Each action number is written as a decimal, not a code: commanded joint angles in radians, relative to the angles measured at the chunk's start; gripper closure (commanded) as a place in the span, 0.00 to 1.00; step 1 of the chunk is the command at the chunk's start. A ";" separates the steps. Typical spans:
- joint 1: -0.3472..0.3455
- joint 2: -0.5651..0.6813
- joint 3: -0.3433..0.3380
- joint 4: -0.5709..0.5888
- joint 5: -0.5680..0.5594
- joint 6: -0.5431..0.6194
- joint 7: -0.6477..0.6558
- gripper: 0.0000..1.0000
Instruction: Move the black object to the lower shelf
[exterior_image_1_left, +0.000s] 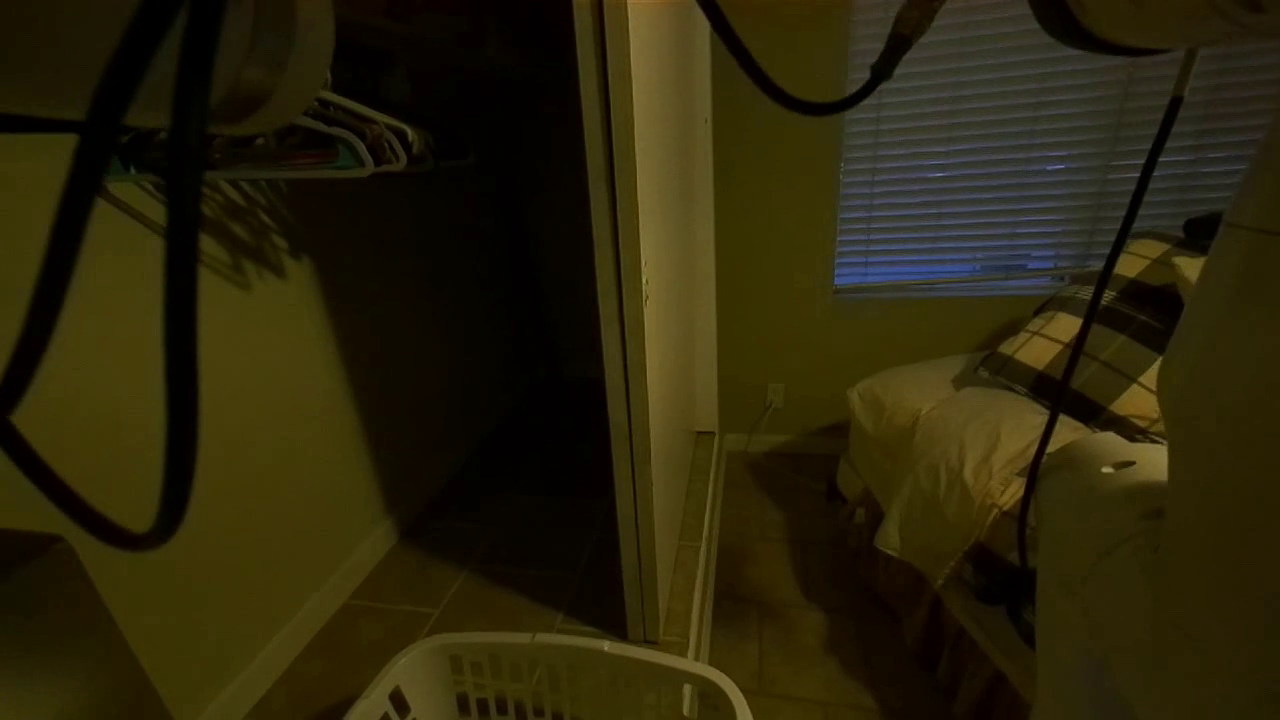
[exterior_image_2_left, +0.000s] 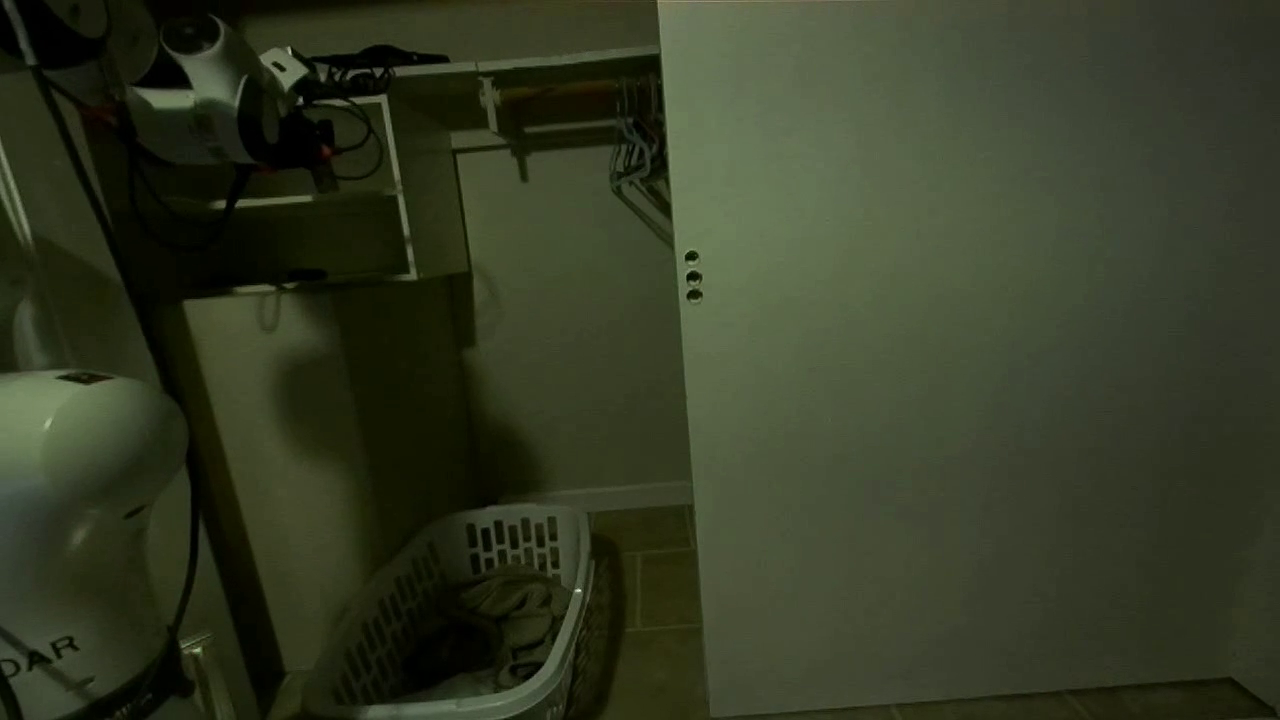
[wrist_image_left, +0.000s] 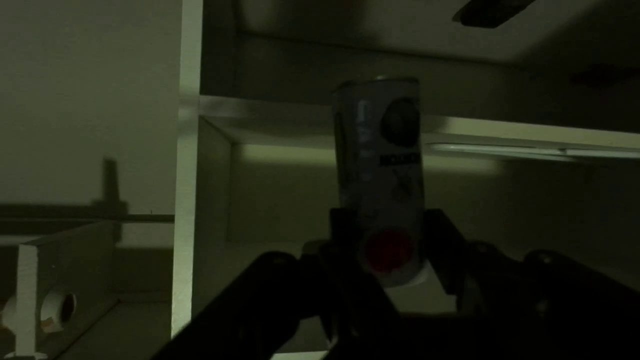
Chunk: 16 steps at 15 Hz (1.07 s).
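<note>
Near the shelves (wrist_image_left: 540, 131), the arm (exterior_image_2_left: 185, 125) is raised, tool (wrist_image_left: 386, 220) clasping a can (wrist_image_left: 375, 170).

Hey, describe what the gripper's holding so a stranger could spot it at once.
Start at the shelf unit in the wrist view, then the dark gripper before it. It holds a printed cylinder. Unlike the plain shelf boards behind, this bears a round red spot low down and a dark round picture higher up.
</note>
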 joint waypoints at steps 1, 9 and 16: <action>0.016 -0.070 -0.007 -0.115 0.044 0.044 0.002 0.83; 0.071 -0.067 -0.035 -0.248 0.076 0.168 -0.013 0.83; 0.100 -0.009 -0.081 -0.268 0.028 0.279 -0.022 0.83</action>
